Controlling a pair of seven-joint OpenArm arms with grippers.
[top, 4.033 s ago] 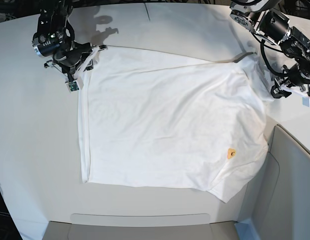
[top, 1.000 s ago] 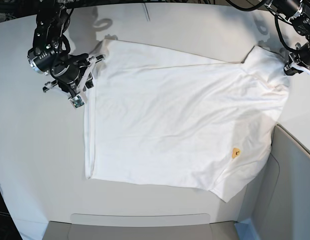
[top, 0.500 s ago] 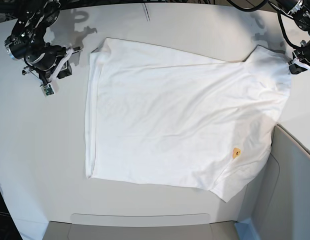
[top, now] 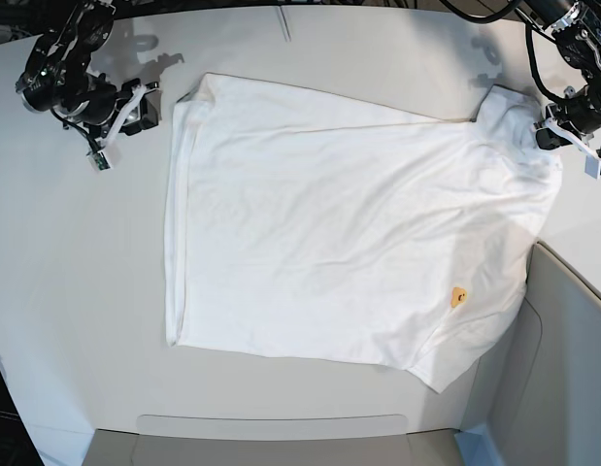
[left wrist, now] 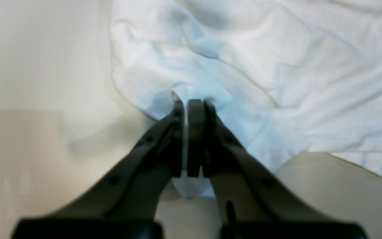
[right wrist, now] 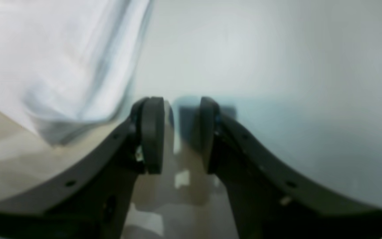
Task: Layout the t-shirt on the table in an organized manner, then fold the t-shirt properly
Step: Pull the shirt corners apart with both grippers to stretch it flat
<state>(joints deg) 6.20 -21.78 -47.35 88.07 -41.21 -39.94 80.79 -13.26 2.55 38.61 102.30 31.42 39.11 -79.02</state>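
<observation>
L hand (left wrist: 191,106) is clamped tight on a bunched fold of the white t-shirt (top: 349,233); cloth spreads away beyond its fingertips. R hand (right wrist: 177,132) has its fingers parted w/ nothing between them, over bare table (top: 77,282), shirt edge just off to its side. T-shirt lies mostly flat across the table btw both hands, small orange mark (top: 458,296) up, near the L-hand side.
</observation>
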